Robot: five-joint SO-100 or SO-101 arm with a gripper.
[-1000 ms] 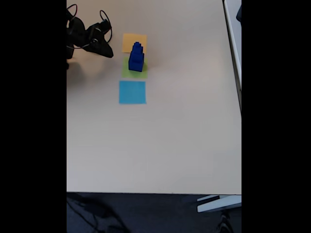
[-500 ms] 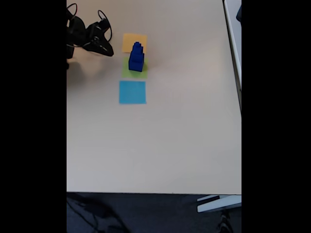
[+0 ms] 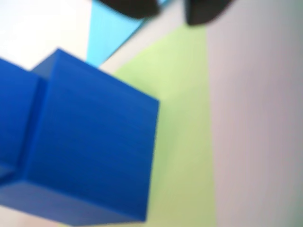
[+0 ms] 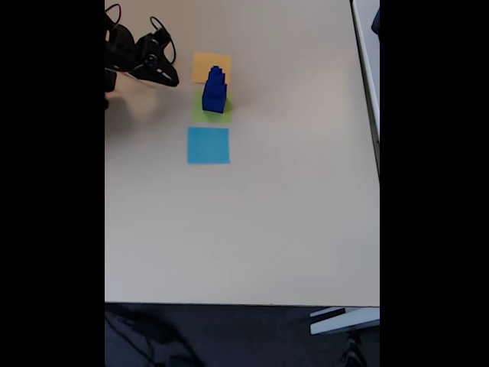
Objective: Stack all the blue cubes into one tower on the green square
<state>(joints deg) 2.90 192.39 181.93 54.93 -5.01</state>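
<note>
Up close in the wrist view, I see the big blue cube [image 3: 90,142] filling the left, sitting on the green square [image 3: 182,118], with a corner of the light-blue square [image 3: 106,35] behind it and bare tabletop [image 3: 255,118] to the right. Two dark jaw tips sit at the top edge with nothing between them, so I read the jaws [image 3: 171,8] as shut and empty. Over to the fixed view: the blue cubes [image 4: 215,90] stand as one stepped tower, largest at the base, smaller ones on top, resting on the green square [image 4: 200,113]. An orange-yellow square [image 4: 206,65] lies just behind it, and the light-blue square [image 4: 208,145] in front, apart. The jaws [image 4: 170,79] are left of the tower, near but not touching; too small there to confirm they are shut. I see no loose cubes on the tabletop [image 4: 267,229], so I judge the stacking done. The step in hand looks like clearing away: I'd pull the arm back and away from the tower, slowly, with no sideways sweep toward the top cubes, which look easiest to knock.
</note>
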